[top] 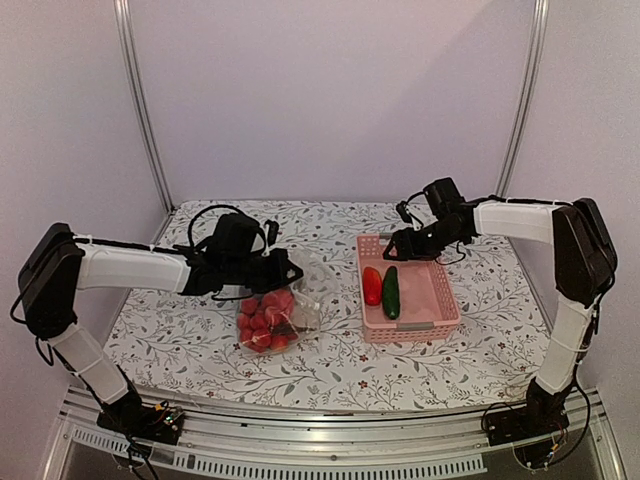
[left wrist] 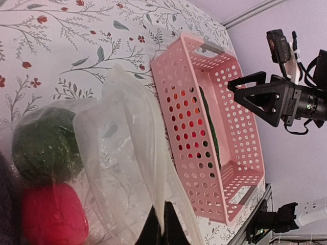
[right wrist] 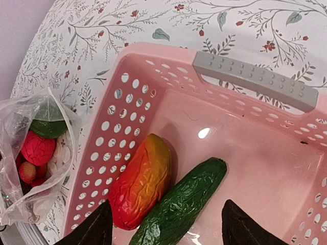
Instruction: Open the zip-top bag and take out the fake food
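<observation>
The zip-top bag (top: 308,310) lies on the floral tabletop (top: 180,340) left of centre, with red berries (top: 266,322) and a green avocado (left wrist: 47,145) inside it. The left gripper (top: 280,270) sits at the bag's far edge, its jaws closed on a fold of the clear film. To the right, the pink basket (top: 443,295) holds a red-orange piece (top: 372,285) and a green cucumber (top: 391,292) side by side. The right gripper (top: 398,243) hovers over the basket's far end, jaws spread wide and holding nothing.
</observation>
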Controlling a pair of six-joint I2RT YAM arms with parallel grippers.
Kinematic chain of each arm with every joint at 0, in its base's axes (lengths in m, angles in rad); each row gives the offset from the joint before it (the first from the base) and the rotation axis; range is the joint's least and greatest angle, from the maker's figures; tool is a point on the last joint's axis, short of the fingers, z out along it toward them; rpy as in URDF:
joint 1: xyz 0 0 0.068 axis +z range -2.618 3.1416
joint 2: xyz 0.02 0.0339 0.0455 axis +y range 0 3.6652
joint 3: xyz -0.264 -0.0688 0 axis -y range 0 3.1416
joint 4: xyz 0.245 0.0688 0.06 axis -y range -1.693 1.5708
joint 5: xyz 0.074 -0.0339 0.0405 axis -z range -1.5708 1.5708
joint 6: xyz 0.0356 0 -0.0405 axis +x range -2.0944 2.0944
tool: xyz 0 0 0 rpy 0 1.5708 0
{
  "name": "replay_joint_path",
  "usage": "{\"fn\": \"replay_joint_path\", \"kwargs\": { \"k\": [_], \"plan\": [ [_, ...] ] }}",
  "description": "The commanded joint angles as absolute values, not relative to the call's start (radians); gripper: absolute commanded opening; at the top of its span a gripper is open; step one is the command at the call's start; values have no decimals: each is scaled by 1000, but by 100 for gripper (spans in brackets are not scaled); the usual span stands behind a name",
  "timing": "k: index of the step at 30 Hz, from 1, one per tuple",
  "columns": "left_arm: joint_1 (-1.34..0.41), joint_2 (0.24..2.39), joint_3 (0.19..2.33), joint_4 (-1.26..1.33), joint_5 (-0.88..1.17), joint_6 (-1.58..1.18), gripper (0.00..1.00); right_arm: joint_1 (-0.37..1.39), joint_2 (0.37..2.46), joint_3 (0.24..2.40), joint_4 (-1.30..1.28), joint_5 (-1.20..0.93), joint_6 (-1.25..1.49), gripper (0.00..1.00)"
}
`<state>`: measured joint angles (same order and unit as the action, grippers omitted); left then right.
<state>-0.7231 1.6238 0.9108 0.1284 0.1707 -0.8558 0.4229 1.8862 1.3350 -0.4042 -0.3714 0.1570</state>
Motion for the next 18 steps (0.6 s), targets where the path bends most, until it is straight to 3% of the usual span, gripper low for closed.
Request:
{"fn": "replay_joint_path", "kwargs": {
  "k": [1, 9, 18],
  "plan": [
    [-714, 1581, 937, 95, 193, -825, 0, 414, 1855, 1397, -424, -436, 153, 72],
    [-717, 1522, 926, 106, 222, -813, 0, 486, 1814, 1427, -297, -711, 293, 65],
    [-717, 1471, 879, 141, 313, -798, 0, 670, 1912, 1489, -253, -797, 272, 55]
  ]
}}
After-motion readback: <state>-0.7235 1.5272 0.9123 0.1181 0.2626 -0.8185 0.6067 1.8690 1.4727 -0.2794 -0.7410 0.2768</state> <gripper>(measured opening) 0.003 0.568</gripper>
